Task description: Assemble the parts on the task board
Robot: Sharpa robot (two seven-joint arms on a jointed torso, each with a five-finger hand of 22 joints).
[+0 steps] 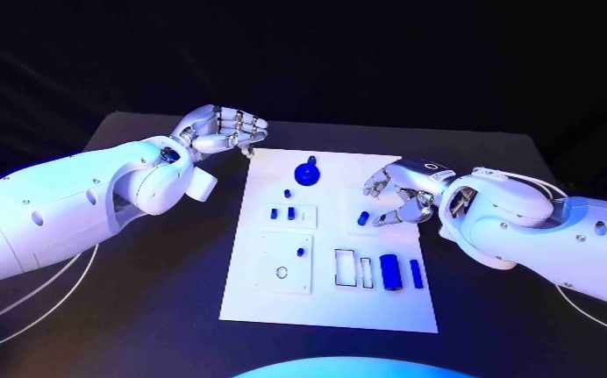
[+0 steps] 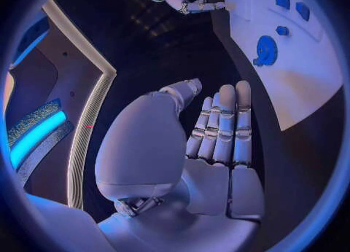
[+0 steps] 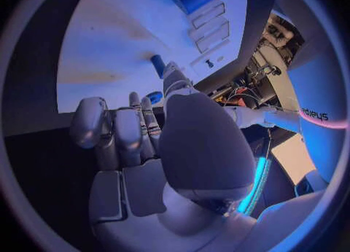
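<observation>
Task board (image 1: 332, 303) with blue parts (image 1: 389, 272) in recesses

Left arm: mine comes in low and bends toward the far left corner of the task board (image 1: 332, 246).
Left hand (image 1: 223, 129): I keep it just off that far left corner, over the table rather than the board, fingers straight and side by side with the thumb alongside, holding nothing.
Right arm: mine reaches in over the board's right edge, about halfway along it.
Right hand (image 1: 400, 192): I hang it over the right half of the board, fingers curled downward; its thumb tip and a fingertip hover just above a small blue part (image 1: 363, 217), not yet touching it.
</observation>
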